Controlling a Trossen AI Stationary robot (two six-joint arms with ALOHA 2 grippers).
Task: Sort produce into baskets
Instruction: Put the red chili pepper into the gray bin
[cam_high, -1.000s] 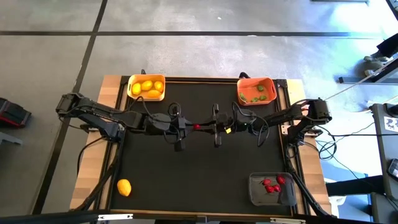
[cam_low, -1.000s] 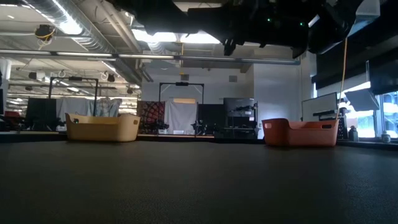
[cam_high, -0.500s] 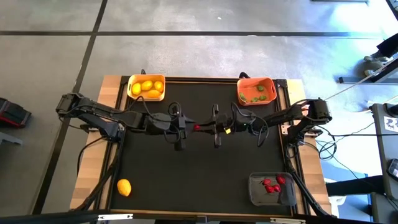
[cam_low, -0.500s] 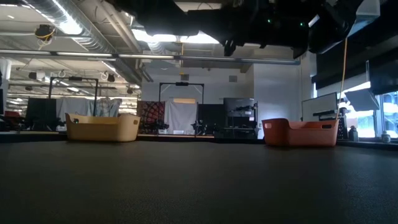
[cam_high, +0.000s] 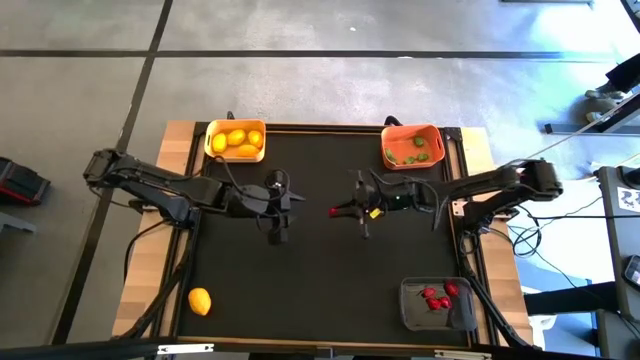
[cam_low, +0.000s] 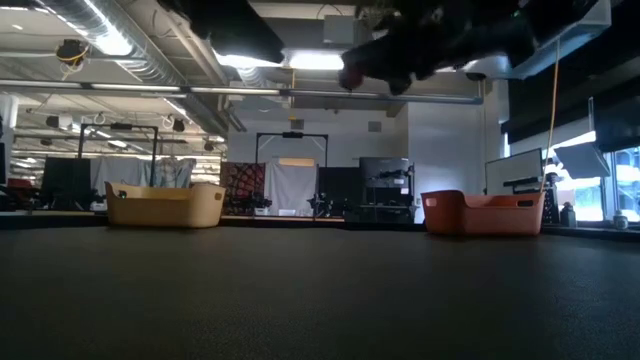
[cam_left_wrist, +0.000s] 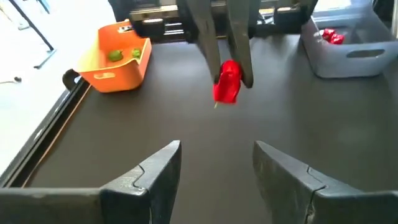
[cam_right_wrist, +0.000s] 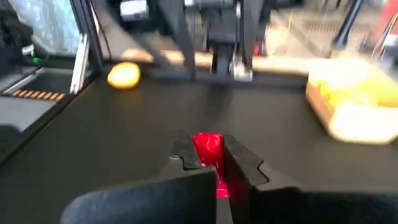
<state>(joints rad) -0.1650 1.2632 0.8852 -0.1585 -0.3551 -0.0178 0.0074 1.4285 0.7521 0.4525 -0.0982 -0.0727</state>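
Note:
My right gripper (cam_high: 338, 211) hovers over the middle of the table, shut on a small red piece (cam_high: 332, 211). The piece also shows in the left wrist view (cam_left_wrist: 227, 82) and the right wrist view (cam_right_wrist: 208, 149). My left gripper (cam_high: 287, 207) faces it from the table's left, open and empty, its fingers spread wide (cam_left_wrist: 217, 158). The yellow-orange basket (cam_high: 235, 140) at the far left holds lemons. The orange-red basket (cam_high: 412, 146) at the far right holds green pieces. The grey basket (cam_high: 437, 304) at the near right holds red pieces. One lemon (cam_high: 200, 301) lies on the table's near left. My right gripper pinches the red piece's upper part (cam_left_wrist: 231, 70) between its two fingers (cam_left_wrist: 242, 59), at their free ends. The fingers point toward the table's left. The piece is lifted clear of the table, and its lower end hangs below the fingertips.
The black mat (cam_high: 320, 280) is bordered by wooden strips at the left and right. The baskets stand at three corners. Cables run along both arms.
The two grippers stood close together over the table's middle with the red piece between them. They have drawn apart: my left gripper toward the table's left without the piece, my right gripper toward the table's right with the piece in its fingers.

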